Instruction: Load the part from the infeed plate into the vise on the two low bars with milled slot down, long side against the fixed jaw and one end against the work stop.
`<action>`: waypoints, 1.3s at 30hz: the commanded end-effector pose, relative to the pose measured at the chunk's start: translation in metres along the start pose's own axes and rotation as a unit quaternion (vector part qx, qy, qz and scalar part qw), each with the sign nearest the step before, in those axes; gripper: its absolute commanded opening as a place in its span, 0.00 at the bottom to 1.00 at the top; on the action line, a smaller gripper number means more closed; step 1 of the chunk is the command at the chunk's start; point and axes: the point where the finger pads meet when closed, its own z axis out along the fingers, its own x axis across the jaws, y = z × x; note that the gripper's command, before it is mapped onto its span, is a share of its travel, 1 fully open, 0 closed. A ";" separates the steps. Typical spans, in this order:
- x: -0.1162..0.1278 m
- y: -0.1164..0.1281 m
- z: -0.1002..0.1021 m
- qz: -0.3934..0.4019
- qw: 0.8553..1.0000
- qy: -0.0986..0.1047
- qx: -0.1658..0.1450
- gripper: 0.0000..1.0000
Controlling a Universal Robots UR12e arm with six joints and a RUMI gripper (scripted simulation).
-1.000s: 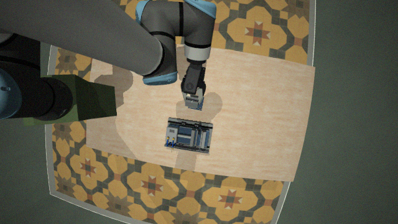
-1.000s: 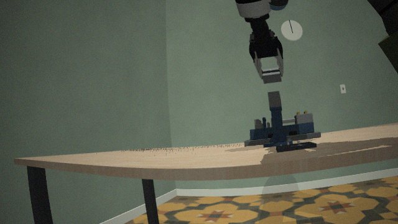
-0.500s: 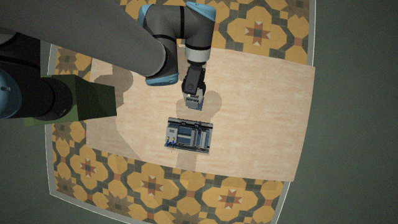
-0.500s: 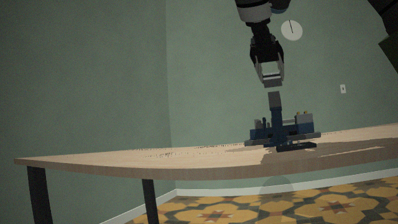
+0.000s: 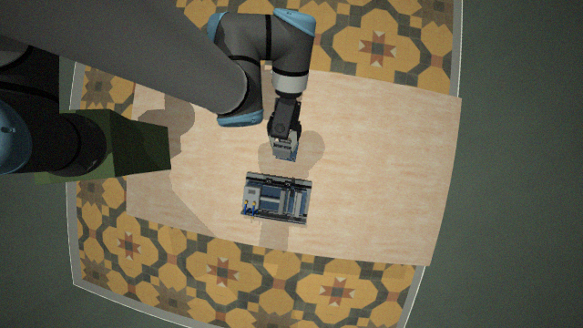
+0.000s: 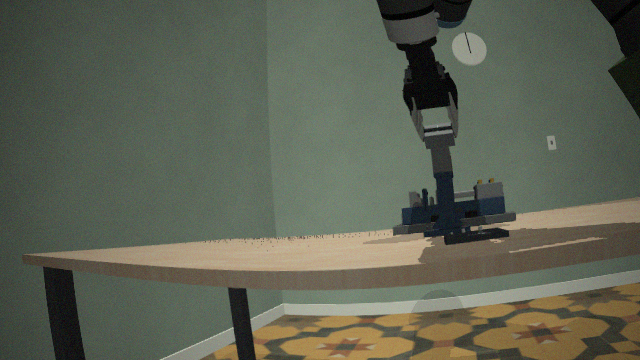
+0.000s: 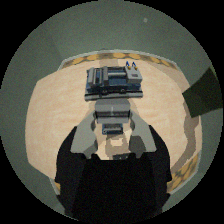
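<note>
My gripper (image 6: pixel 438 131) hangs fingers-down over the table and is shut on the part (image 6: pixel 439 129), a small light grey block seen between the fingertips. The part also shows in the wrist view (image 7: pixel 114 111) between my fingers. Just below the fingertips stands a grey block on a dark blue post (image 6: pixel 442 165); I cannot tell whether the part touches it. The vise (image 5: pixel 277 198), blue and grey with its air cylinder end (image 6: pixel 489 196), sits on the table beyond this post. From above, my gripper (image 5: pixel 284 149) is just off the vise's long side. The part's slot is hidden.
The vise fixture rests on a dark base plate (image 6: pixel 475 234) on a wooden table (image 6: pixel 300 255). The robot's arm (image 5: pixel 182 59) and green base (image 5: pixel 123 146) cover the table's left side in the overhead view. The vise also shows ahead in the wrist view (image 7: pixel 114 80).
</note>
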 end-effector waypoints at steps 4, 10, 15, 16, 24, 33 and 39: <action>-0.001 0.006 0.005 0.000 1.000 -0.001 0.000 0.00; -0.001 0.009 0.009 0.000 1.000 -0.001 0.000 0.00; -0.001 0.012 0.012 0.000 1.000 -0.001 0.000 0.00; -0.001 0.013 0.013 0.000 1.000 -0.001 0.000 0.00; -0.001 0.016 0.016 0.000 1.000 -0.001 0.000 0.00; -0.001 0.019 0.019 0.000 1.000 -0.001 0.000 0.00; -0.001 0.020 0.020 0.000 1.000 -0.001 0.000 0.00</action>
